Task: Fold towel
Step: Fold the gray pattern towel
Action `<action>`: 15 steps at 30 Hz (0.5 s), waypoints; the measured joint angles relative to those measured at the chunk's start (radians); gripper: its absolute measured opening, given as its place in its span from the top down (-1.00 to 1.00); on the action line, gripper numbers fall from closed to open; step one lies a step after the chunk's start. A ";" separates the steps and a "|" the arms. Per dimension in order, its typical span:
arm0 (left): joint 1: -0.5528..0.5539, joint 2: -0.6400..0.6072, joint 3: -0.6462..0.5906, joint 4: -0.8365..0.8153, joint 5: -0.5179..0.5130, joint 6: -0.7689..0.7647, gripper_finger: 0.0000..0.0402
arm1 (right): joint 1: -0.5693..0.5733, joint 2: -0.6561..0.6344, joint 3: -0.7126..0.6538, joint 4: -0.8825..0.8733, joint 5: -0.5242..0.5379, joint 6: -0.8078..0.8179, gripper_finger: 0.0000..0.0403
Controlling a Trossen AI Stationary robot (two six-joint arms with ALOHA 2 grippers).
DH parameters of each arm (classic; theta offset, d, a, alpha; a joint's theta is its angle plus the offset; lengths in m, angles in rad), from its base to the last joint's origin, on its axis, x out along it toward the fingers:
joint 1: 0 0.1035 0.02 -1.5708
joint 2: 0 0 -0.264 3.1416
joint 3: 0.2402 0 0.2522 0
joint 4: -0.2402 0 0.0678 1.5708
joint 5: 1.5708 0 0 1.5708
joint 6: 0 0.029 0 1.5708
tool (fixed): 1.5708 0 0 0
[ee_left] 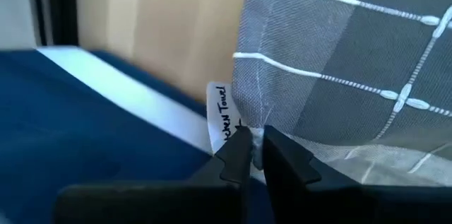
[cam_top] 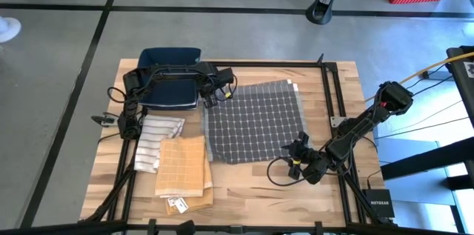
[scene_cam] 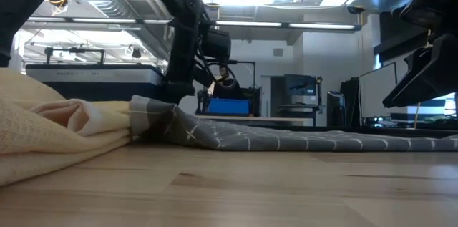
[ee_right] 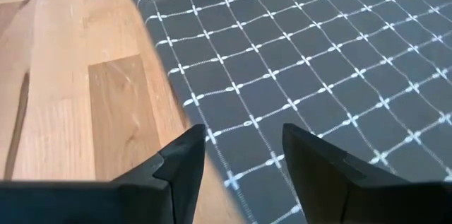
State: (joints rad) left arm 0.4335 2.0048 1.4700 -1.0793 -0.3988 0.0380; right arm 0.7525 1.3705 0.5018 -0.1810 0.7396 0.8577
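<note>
— While the left claw (ee_left: 256, 152) pinches the grey towel's (cam_top: 253, 122) far corner, which way does the cloth run?
— Outward toward the right claw (ee_right: 244, 159), spread wide over the middle of the table; the towel lies flat on the tabletop (cam_top: 244, 198).

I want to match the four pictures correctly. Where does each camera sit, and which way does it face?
High: above the table, looking down; both arms, grey checked towel.
Low: at tabletop height, looking across the towel into the room; one arm behind.
Left wrist: faces the towel corner; left pincer at its edge.
Right wrist: faces the towel's edge; right pincer open.
All four share the towel.
</note>
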 joint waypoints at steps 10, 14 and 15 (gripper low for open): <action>0.006 0.000 0.000 0.009 0.001 0.022 0.90 | 0.000 0.000 0.000 0.000 0.000 -0.001 0.04; 0.007 0.000 0.000 0.041 0.000 0.024 0.63 | 0.000 0.000 0.000 -0.002 -0.010 -0.001 0.04; 0.007 0.000 0.003 0.037 0.001 0.032 0.55 | 0.000 0.000 0.000 -0.004 -0.012 -0.001 0.04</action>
State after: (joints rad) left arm 0.4408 2.0045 1.4726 -1.0425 -0.3978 0.0703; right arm 0.7525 1.3706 0.5018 -0.1847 0.7274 0.8570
